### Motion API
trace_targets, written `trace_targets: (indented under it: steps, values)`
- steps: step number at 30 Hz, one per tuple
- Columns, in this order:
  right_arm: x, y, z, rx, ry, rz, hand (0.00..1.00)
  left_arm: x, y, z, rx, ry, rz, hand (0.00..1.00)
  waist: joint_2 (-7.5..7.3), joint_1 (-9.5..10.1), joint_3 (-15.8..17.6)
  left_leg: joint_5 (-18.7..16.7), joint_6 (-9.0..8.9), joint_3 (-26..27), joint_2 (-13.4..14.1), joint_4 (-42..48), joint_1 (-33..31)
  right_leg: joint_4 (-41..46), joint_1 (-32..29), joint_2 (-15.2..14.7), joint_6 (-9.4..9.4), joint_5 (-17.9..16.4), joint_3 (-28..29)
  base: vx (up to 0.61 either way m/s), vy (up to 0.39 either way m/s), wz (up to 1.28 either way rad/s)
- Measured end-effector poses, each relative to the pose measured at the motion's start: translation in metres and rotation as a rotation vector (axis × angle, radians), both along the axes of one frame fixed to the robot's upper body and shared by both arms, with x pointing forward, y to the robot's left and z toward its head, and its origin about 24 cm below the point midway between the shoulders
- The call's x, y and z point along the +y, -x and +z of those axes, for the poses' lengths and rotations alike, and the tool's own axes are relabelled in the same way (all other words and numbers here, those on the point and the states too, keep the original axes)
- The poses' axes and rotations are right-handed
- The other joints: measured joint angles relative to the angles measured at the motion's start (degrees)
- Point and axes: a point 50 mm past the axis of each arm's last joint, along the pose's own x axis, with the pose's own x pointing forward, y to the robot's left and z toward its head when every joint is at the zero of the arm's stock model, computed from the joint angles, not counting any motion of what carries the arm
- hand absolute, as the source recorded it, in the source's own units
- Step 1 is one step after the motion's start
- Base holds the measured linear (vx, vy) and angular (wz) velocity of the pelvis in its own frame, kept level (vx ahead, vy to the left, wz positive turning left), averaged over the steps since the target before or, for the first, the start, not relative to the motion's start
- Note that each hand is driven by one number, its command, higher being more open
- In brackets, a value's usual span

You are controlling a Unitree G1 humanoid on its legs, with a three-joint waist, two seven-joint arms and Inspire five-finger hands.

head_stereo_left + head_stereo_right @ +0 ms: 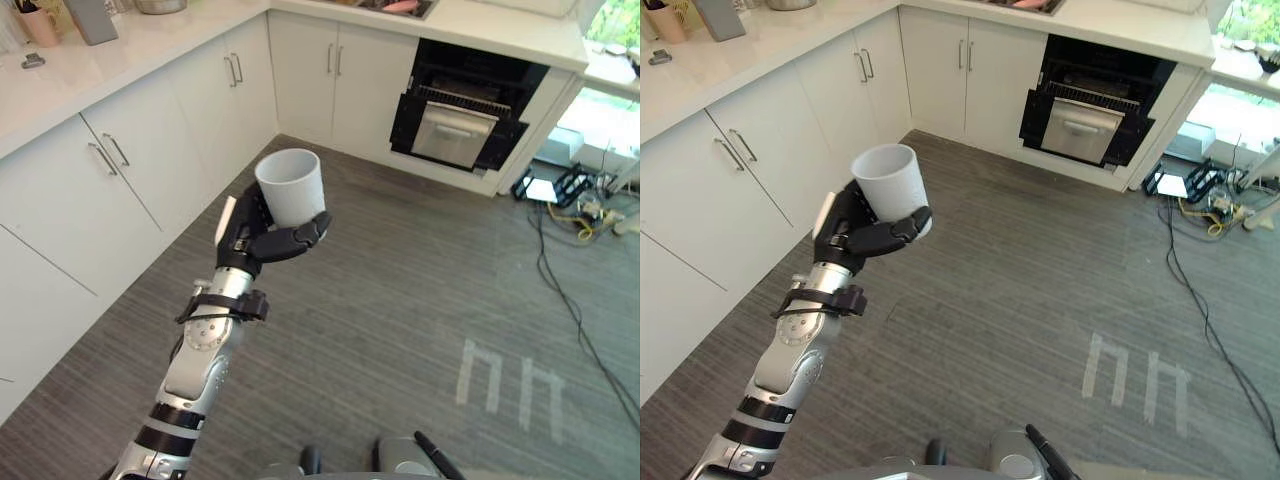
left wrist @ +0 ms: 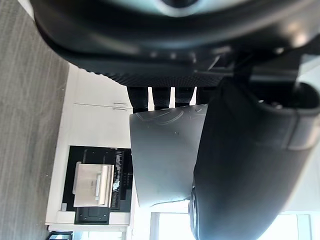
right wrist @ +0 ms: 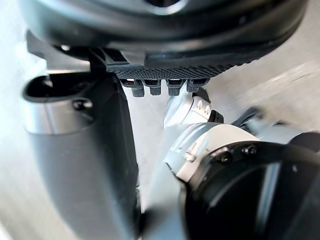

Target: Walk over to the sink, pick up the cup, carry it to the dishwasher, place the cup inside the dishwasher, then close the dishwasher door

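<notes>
White cup upright in left hand; dishwasher door open.

The grey plank floor reaches the open dishwasher, with cables lying just right of it. The white bench above it carries a grey box and a pink pot far to its left.

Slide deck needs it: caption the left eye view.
Left hand holds a white cup upright, open dishwasher ahead among white cabinets.
</notes>
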Motion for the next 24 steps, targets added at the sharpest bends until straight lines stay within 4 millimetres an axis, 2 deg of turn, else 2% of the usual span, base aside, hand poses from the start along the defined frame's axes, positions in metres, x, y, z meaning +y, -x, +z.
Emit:
trace_targets:
  steps: [1, 2, 3, 4, 6, 7, 9, 13, 17, 24]
  values:
    - [0.001, 0.002, 0.0, 0.008, 0.001, 0.003, 1.0, -0.001, 0.0, 0.0, -0.001, -0.003, -0.005, 0.0, -0.52, 0.22, -0.31, -0.63, -0.92, 1.34, 0.15, 0.05, 0.6, -2.38, 0.52, -0.22, -0.28, 3.17, 0.08, 0.38, -0.159, 0.58]
    - [0.004, 0.006, -0.001, 0.023, -0.009, 0.011, 1.0, 0.002, 0.0, 0.001, -0.005, -0.015, -0.001, 0.0, -1.97, 0.5, -1.24, -2.42, -2.89, 3.5, -0.16, 1.13, 1.36, -5.05, 1.07, -0.91, 0.24, 10.14, -0.11, 0.33, -0.2, 0.25]
    - [0.004, 0.007, -0.002, 0.026, -0.008, 0.009, 1.0, 0.002, 0.0, 0.0, 0.0, -0.013, 0.002, 0.0, -1.53, 0.44, -1.56, -3.75, -3.19, 3.95, 0.55, 1.92, 1.49, -5.4, 2.37, -0.56, 0.73, 8.91, -0.05, 0.37, -0.261, 0.15]
    - [0.001, 0.005, -0.001, 0.021, -0.003, 0.011, 1.0, 0.003, 0.0, 0.001, -0.003, -0.01, 0.001, 0.0, 0.25, 0.96, -1.91, -4.82, -4.08, 5.41, 2.67, 2.53, 1.72, -7.51, 3.93, 1.13, -0.17, 8.81, -0.87, 0.39, -0.306, 0.02]
    - [-0.005, -0.001, 0.0, 0.004, 0.02, 0.03, 1.0, 0.004, -0.001, 0.001, -0.004, -0.013, -0.011, 0.0, 2.48, 0.65, -2.34, -4.87, -4.2, 8.31, 5.42, -0.43, 4.38, -10.04, 6.64, 3.86, -1.49, 8.91, -1.81, 0.27, -0.209, -0.02]
    - [-0.008, -0.002, 0.001, 0.001, 0.031, 0.041, 1.0, 0.003, -0.001, 0.001, -0.005, -0.015, -0.02, 0.0, 3.03, 0.49, -2.68, -4.83, -4.26, 9.45, 6.35, -1.84, 5.49, -10.62, 7.31, 4.79, -1.74, 8.9, -1.99, 0.23, -0.143, 0.01]
    - [-0.017, -0.012, 0.004, -0.033, 0.057, 0.051, 1.0, 0.005, -0.001, 0.002, -0.008, -0.017, -0.02, 0.0, 3.28, 0.06, -2.85, -4.51, -4.73, 11.48, 7.12, -3.5, 7.11, -12.07, 8.66, 5.76, -2.03, 8.87, -1.95, 0.2, -0.098, -0.07]
    - [-0.023, -0.021, 0.008, -0.087, 0.072, 0.054, 1.0, 0.017, -0.004, -0.003, 0.011, -0.021, 0.031, 0.0, 3.31, 0.09, -2.91, -4.54, -4.79, 12.89, 6.37, -3.54, 7.43, -13.6, 9.06, 5.35, -2.12, 9.0, -0.57, 0.09, 0.011, -0.22]
    - [-0.01, -0.02, 0.005, -0.079, 0.025, 0.099, 1.0, 0.04, -0.004, -0.012, 0.051, -0.031, 0.149, 0.0, 3.34, 0.07, -2.92, -4.53, -4.78, 15.0, 5.4, -3.46, 7.61, -16.1, 9.69, 4.69, -1.89, 10.83, 0.25, 0.02, 0.037, -0.22]
    - [0.002, -0.008, 0.002, -0.051, -0.02, 0.107, 1.0, 0.045, 0.0, -0.014, 0.014, -0.057, 0.183, 0.0, 3.34, 0.02, -2.92, -4.54, -4.78, 15.33, 4.84, -3.24, 7.81, -16.36, 9.79, 4.23, -1.39, 12.38, 0.23, -0.02, 0.025, -0.05]
